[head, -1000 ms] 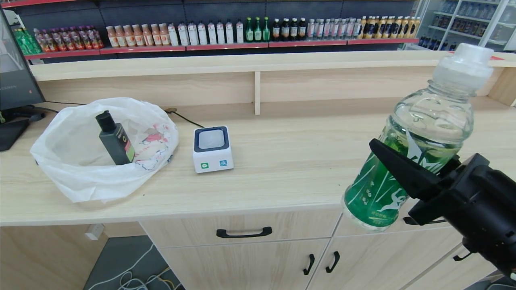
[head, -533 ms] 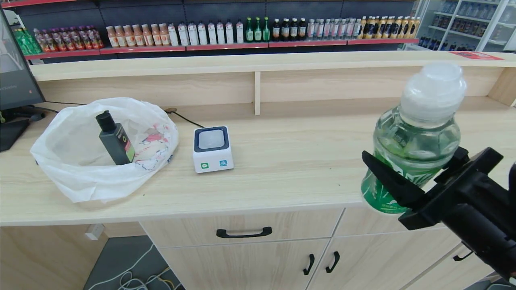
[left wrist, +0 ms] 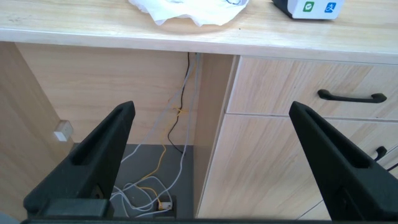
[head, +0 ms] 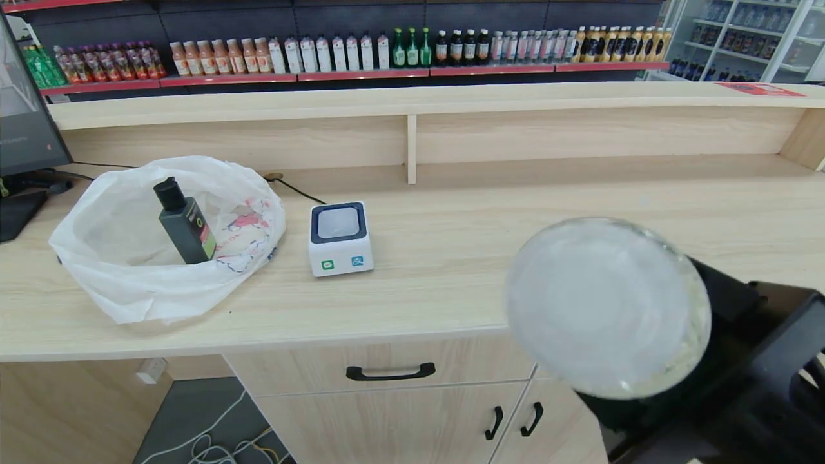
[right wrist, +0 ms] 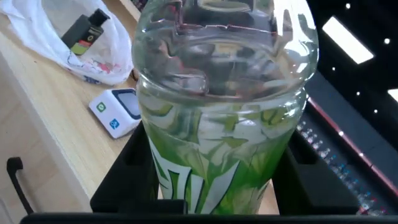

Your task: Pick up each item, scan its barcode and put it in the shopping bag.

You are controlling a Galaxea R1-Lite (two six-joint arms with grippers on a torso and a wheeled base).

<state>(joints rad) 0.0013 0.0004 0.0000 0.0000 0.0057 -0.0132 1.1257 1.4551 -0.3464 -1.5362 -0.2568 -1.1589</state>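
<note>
We log: right gripper [right wrist: 217, 186] clamping green drink bottle [right wrist: 224, 81]; left gripper [left wrist: 211, 112] spread wide, empty; dark bottle [head: 185, 222] inside shopping bag [head: 116, 283].

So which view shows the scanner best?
The head view: the scanner sits whole on the counter. The left wrist view cuts off most of it; the right wrist view shows it partly behind the bottle.

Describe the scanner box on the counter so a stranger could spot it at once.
Start at the long pale wooden counter. Beside the white plastic bag, on its right and apart from it, stands the scanner. It is the only white cube there, with a dark-framed grey window on top and a green and a blue square on its front.
</note>
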